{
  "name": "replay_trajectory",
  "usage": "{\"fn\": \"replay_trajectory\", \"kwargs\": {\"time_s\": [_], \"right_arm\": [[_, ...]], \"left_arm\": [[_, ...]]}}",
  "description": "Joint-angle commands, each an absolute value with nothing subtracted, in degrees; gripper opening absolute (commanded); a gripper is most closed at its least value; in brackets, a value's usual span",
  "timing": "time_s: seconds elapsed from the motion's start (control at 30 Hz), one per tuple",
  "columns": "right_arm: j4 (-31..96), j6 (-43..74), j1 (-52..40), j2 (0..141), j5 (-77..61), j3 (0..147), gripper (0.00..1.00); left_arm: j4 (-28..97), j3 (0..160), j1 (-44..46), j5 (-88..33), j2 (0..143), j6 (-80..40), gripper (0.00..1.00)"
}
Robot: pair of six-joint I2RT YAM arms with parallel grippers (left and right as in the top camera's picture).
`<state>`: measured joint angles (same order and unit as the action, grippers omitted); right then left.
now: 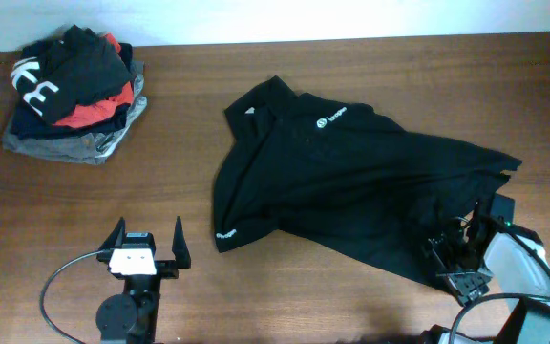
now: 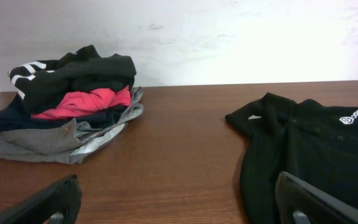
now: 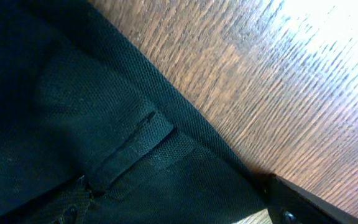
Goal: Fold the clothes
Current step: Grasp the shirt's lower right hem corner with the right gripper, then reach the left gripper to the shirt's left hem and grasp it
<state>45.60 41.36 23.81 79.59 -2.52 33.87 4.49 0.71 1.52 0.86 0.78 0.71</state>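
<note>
The black long-sleeved top point(image 1: 351, 182) lies spread and rumpled on the wooden table, with its small white chest logo point(image 1: 323, 122) facing up. My left gripper point(image 1: 148, 232) is open and empty above bare wood, left of the top's lower left sleeve end. In the left wrist view the gripper point(image 2: 178, 186) has the top point(image 2: 309, 155) to its right. My right gripper point(image 1: 456, 250) is at the top's lower right edge. In the right wrist view, mesh fabric point(image 3: 73, 124) fills the space between its jaws point(image 3: 179, 205). Both fingers show, set wide.
A pile of folded garments point(image 1: 74, 91), red, navy, grey and black with big white letters, sits at the back left. It also shows in the left wrist view point(image 2: 73, 106). A white wall borders the table's far edge point(image 1: 351, 43).
</note>
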Motion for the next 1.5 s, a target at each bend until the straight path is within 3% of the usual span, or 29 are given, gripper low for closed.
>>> {"fn": "replay_trajectory", "kwargs": {"time_s": [0.0, 0.17, 0.33, 0.9, 1.03, 1.13, 1.23, 1.33, 1.47], "right_arm": [[44.51, 44.71, 22.90, 82.96, -0.16, 32.97, 0.94], [44.10, 44.66, 22.87, 83.90, -0.14, 32.91, 0.93], [44.10, 44.66, 22.87, 83.90, -0.12, 32.91, 0.82], [43.86, 43.81, 22.87, 83.90, -0.16, 32.88, 0.85], [43.66, 43.81, 22.87, 83.90, -0.19, 32.91, 0.86], [43.70, 43.79, 22.87, 83.90, -0.19, 32.88, 0.87], [43.68, 43.79, 22.87, 83.90, -0.19, 32.88, 0.87], [43.66, 43.79, 22.87, 83.90, -0.19, 32.88, 0.88], [43.44, 43.79, 22.87, 83.90, -0.19, 32.88, 0.88]], "left_arm": [[4.75, 0.49, 1.28, 0.21, 0.36, 1.80, 0.99], [4.75, 0.49, 1.28, 0.21, 0.36, 1.80, 0.99], [4.75, 0.49, 1.28, 0.21, 0.36, 1.80, 0.99], [4.75, 0.49, 1.28, -0.19, 0.36, 1.76, 0.99], [2.26, 0.58, 1.37, -8.10, 0.34, -1.26, 0.99], [-8.16, 0.64, 1.37, -23.29, 0.34, -1.85, 0.99], [-13.65, 2.13, 1.37, -27.75, 0.36, -1.93, 0.99], [-9.41, 7.29, 1.37, -28.56, 1.17, -1.87, 0.99], [6.61, 19.90, 1.37, -28.40, 6.98, 1.69, 0.99]]}}
